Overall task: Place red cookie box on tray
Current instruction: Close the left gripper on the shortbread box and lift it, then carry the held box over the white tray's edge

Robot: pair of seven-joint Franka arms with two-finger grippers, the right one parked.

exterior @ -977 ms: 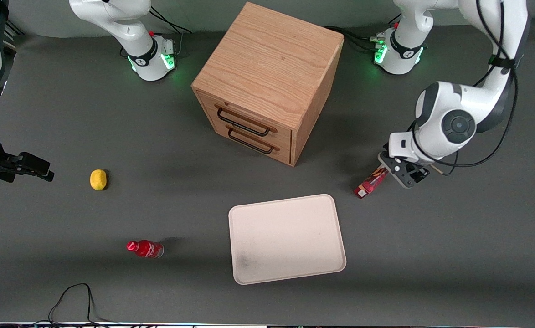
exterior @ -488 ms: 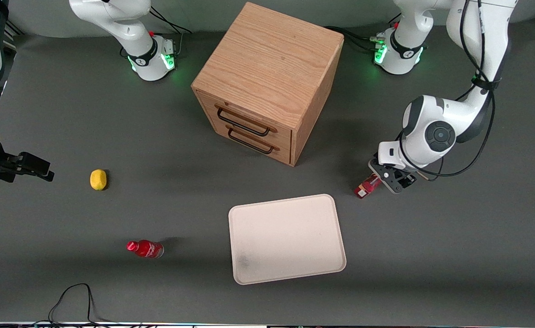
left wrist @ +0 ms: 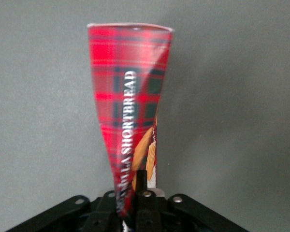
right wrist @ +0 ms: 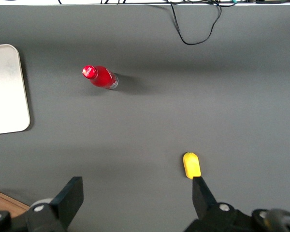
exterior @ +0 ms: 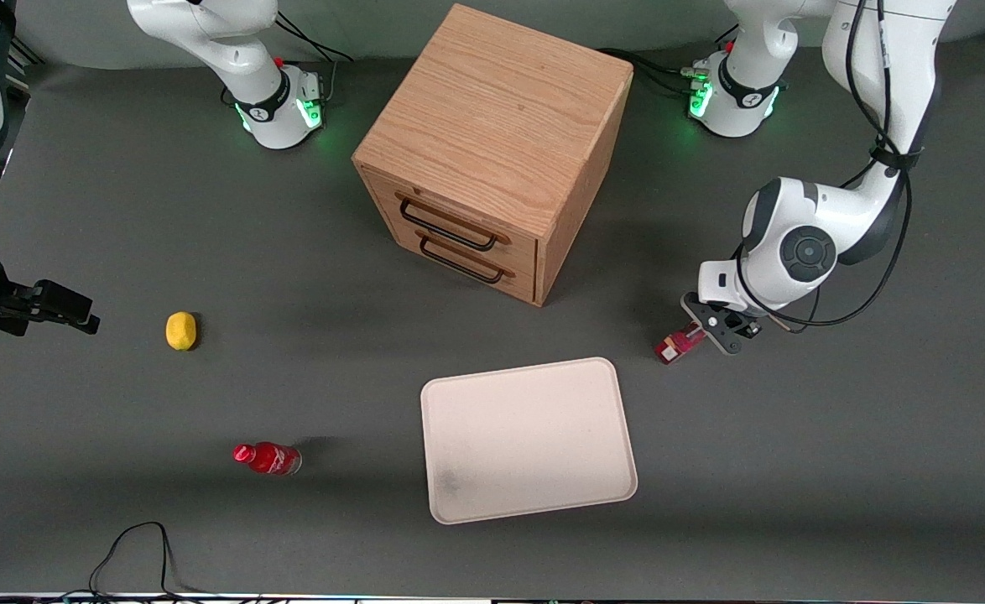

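The red cookie box is a slim tartan carton lying toward the working arm's end of the table, just past the corner of the tray that lies farthest from the front camera. My left gripper is low over the box's end away from the tray. In the left wrist view the gripper is shut on the cookie box, and the carton looks pinched and twisted between the fingers. The cream tray holds nothing and also shows in the right wrist view.
A wooden two-drawer cabinet stands farther from the front camera than the tray. A yellow lemon and a small red bottle lie toward the parked arm's end. A black cable loops at the table's near edge.
The left arm came down onto the box, covering more of its end. The box's free end has shifted slightly.
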